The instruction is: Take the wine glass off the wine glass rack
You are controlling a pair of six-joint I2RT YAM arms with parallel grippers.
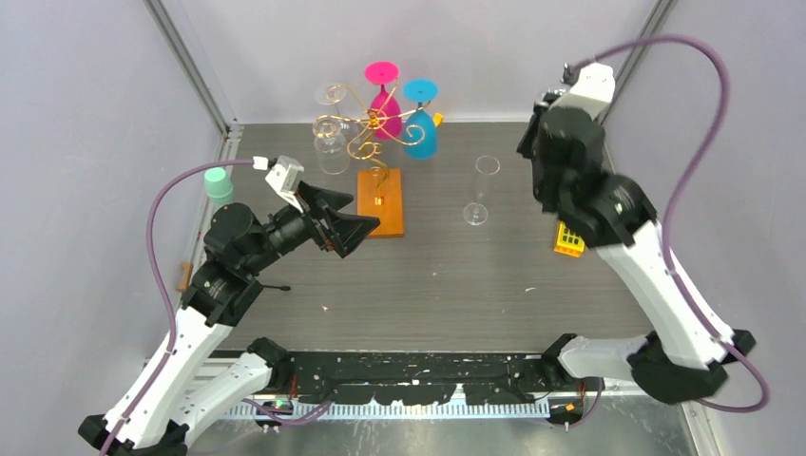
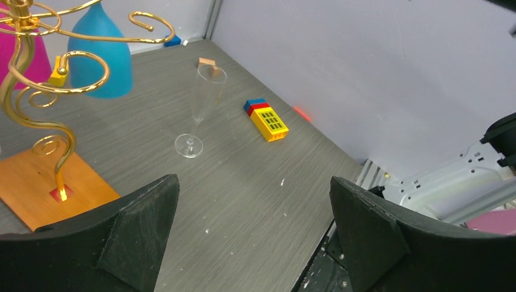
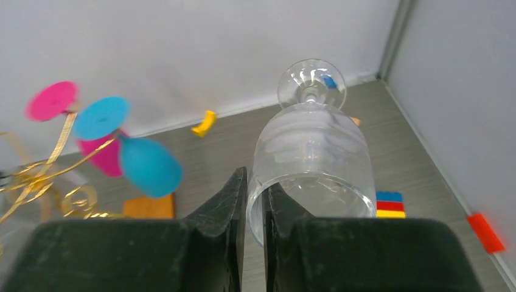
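Right claw (image 3: 255,182) is nearly closed, pinching the rim of a clear wine glass (image 3: 313,146). The glass wall sits between its fingers, well apart from the rack (image 1: 380,204). Left claw (image 2: 253,182) gapes wide near the rack's base, gripping nothing.

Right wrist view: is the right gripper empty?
No, the right gripper is shut on the rim of a clear wine glass.

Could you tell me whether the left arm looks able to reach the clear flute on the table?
Probably yes: the left gripper is open and faces the flute, with only bare table between them; the rack's orange base lies off to one side.
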